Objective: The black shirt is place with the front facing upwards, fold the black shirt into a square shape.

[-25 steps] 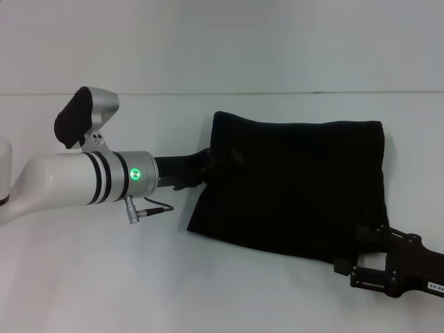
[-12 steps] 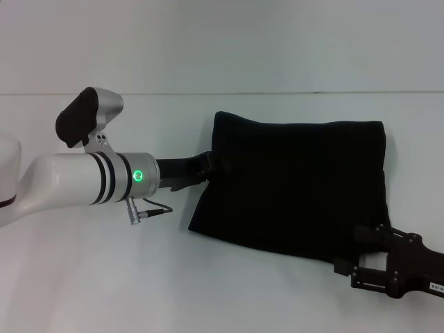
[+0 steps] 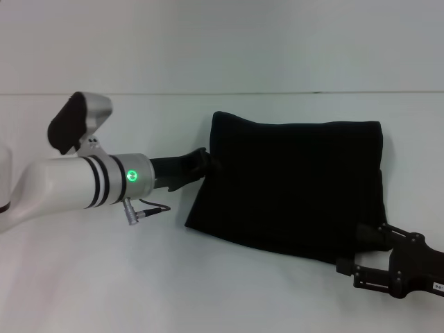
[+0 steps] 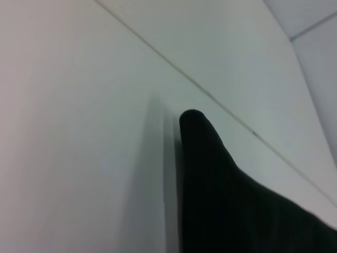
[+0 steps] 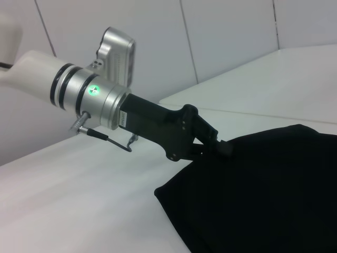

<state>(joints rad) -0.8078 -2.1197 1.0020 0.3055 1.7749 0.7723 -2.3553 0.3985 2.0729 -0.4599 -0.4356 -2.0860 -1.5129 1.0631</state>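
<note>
My left gripper (image 3: 208,164) at black shirt (image 3: 295,184) nine-o'clock edge, finger state unclear; right gripper (image 3: 368,260) five-o'clock, likewise. Cloth limp, light; pinch layered corners.

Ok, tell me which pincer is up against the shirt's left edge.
The left pincer, on the white arm, meets the black shirt at its left edge. The right pincer sits at the shirt's near right corner.

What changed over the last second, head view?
The left claw stayed at the black shirt's left edge, barely moving; the arm's wrist rolled a bit. The shirt's lower left corner shifted slightly. The right claw stayed at the shirt's near right corner, and the folded shape is otherwise unchanged.
</note>
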